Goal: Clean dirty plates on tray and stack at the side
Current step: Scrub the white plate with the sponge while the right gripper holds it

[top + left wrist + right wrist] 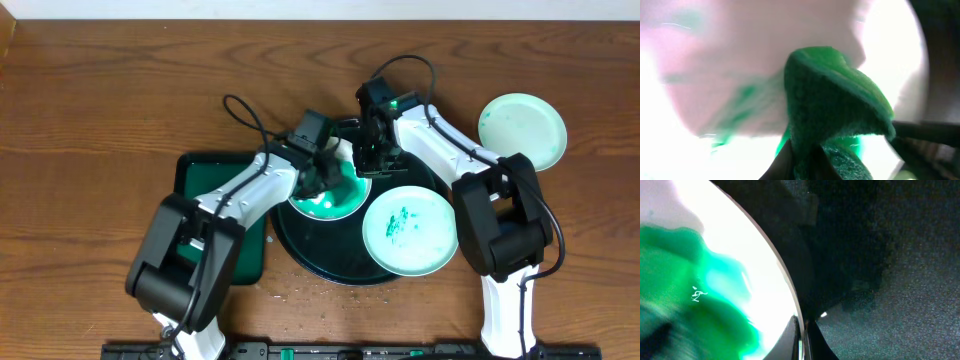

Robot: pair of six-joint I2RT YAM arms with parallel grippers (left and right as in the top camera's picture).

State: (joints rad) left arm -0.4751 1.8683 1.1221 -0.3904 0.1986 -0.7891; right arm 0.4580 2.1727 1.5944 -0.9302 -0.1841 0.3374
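The left gripper [322, 168] is clamped on a green sponge [835, 115] and presses it onto the plate [335, 203] directly beneath it, where teal smears show. The right gripper [801, 339] pinches that plate's rim, jaws narrow, just across from the sponge, apparently to steady it on the tray [300, 250] during scrubbing. A second plate [408, 230], smeared, lies on the tray just below the right gripper. A third plate [522, 130] sits off the tray, well beyond that gripper, probably where the stack starts.

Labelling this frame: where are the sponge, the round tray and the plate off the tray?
Sponge [835, 100]: left wrist view, middle of its green face.
Round tray [318, 250]: overhead view, bare floor near its rim.
Plate off the tray [522, 130]: overhead view, its centre.
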